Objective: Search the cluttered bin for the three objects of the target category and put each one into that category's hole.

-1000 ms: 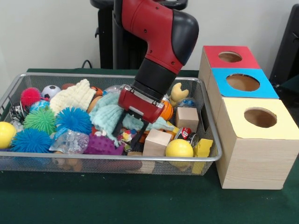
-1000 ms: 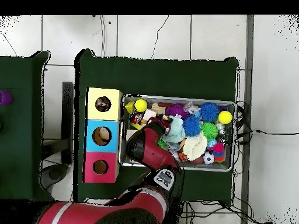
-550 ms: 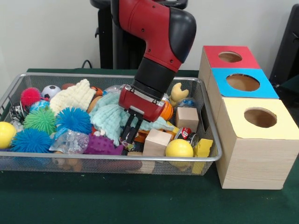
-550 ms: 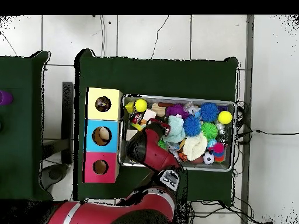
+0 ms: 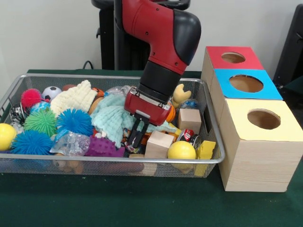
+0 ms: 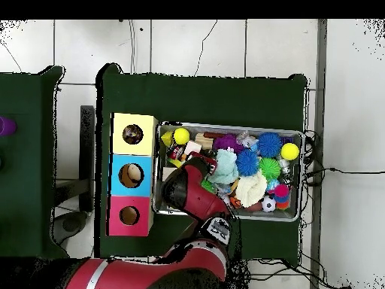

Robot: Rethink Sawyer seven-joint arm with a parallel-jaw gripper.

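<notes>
My gripper (image 5: 137, 138) reaches down into the wire bin (image 5: 113, 161), with its fingers pressed together. Their tips sit in the clutter just left of a wooden block (image 5: 158, 144), at the edge of a teal cloth (image 5: 110, 119). I cannot make out anything pinched between them. A second wooden block (image 5: 190, 119), a yellow ball (image 5: 181, 150), a small can (image 5: 189, 136) and a yellow block piece (image 5: 206, 150) lie to the right. Beside the bin stands a wooden box with a red hole (image 5: 233, 57), a blue hole (image 5: 246, 83) and a yellow hole (image 5: 263, 119). In the overhead view the arm (image 6: 188, 193) hides the gripper.
The bin's left half holds blue spiky balls (image 5: 75, 121), a green one (image 5: 40, 121), a pink one (image 5: 31, 97), a soccer ball (image 5: 51, 92), a cream cloth (image 5: 73, 98), a purple bumpy toy (image 5: 102, 147) and another yellow ball (image 5: 5, 135). A yellow plush (image 5: 180, 94) sits at the back.
The fingers stood apart over a small colourful item one second ago; they have since come together. The wrist has shifted slightly right and down.
</notes>
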